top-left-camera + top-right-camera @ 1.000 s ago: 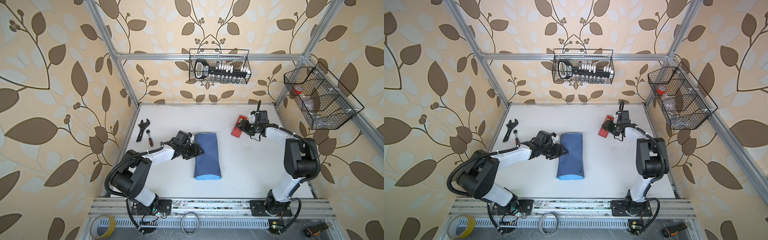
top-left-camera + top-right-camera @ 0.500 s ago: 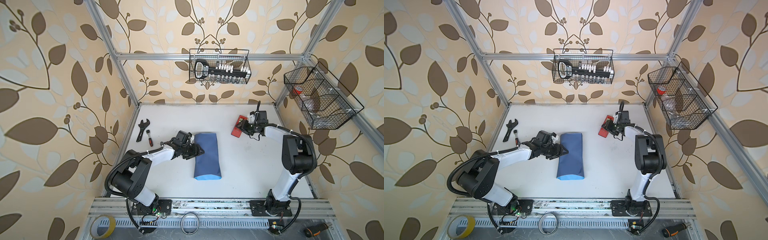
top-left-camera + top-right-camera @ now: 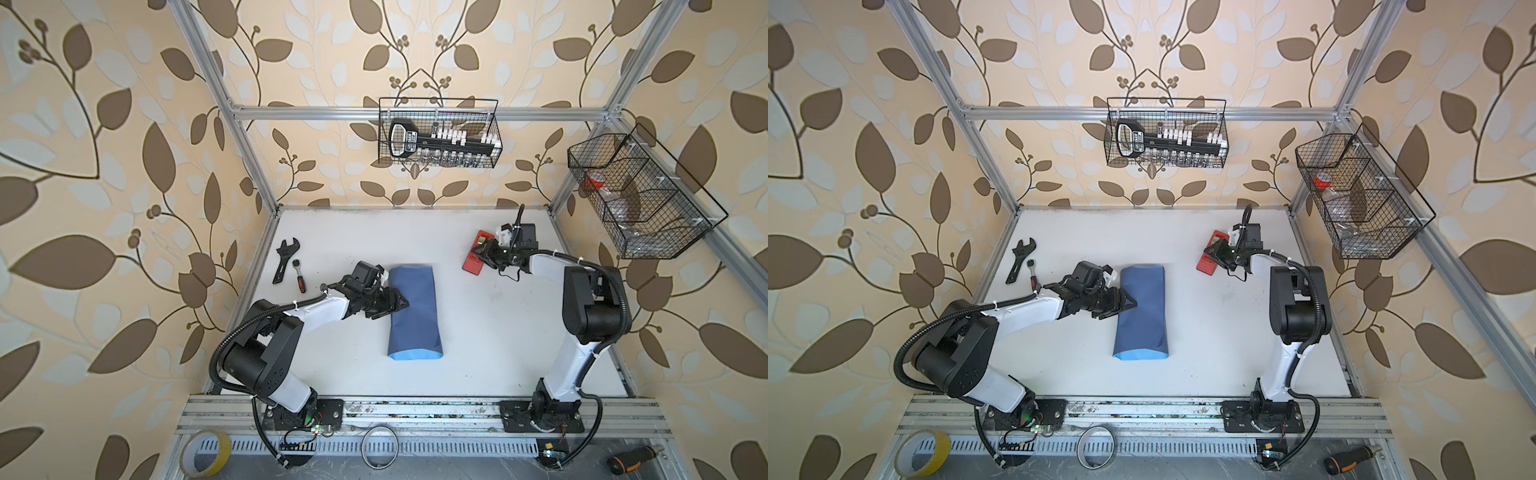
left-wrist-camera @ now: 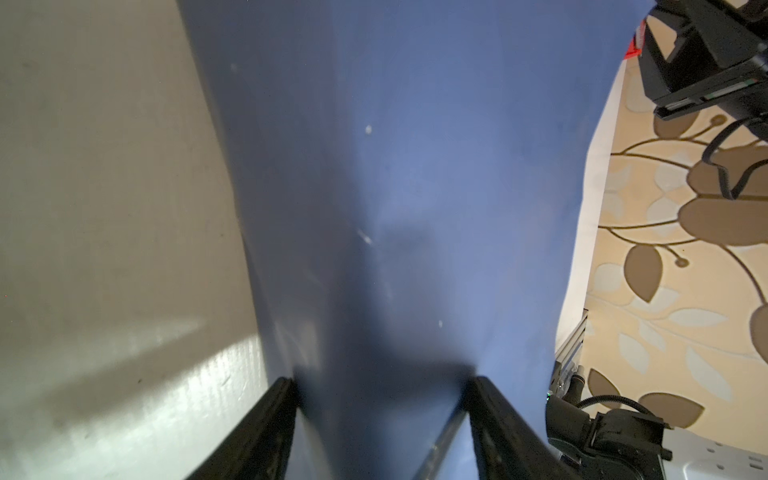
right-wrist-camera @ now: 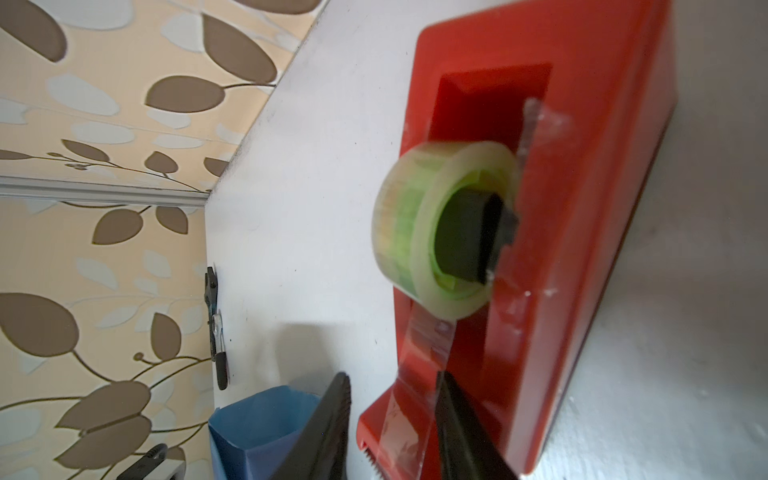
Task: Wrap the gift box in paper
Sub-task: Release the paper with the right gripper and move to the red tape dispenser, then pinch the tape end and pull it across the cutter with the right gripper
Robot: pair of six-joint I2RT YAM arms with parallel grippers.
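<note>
While the left gripper (image 3: 397, 305) lay on the left edge of the paper (image 3: 415, 316), its jaws stood apart. In the left wrist view the dark slate sheet ran on between the two fingers (image 4: 262, 436) with no pinch that we could see. We judged that it was pressing the fold down rather than gripping it.

The right gripper (image 3: 484, 252) was well apart from the paper, toward the far right of the table (image 3: 498, 332). Its jaws were also apart, set on either side of the cutter end of the red tape dispenser (image 5: 582, 208). A clear strip led down to that end from the tape roll (image 5: 440, 224). Whether a pad already touched the strip we could not tell.

Outward from the left gripper, the paper lay near the middle of the table as one long bundle. Its dark face was outward, and its light blue face (image 3: 415, 355) showed at the near end, which gaped open. We could not see the gift box anywhere and took it to be inside the fold.

So the first wrap looked done, by our reckoning. We saw no tape on the seam. Drawing a piece of tape, fixing the seam, and folding and taping the ends all seemed left to do. How the far end stood we could not make out.

A wrench (image 3: 286, 259) and a ratchet (image 3: 300, 276) lay idle at the left edge.
</note>
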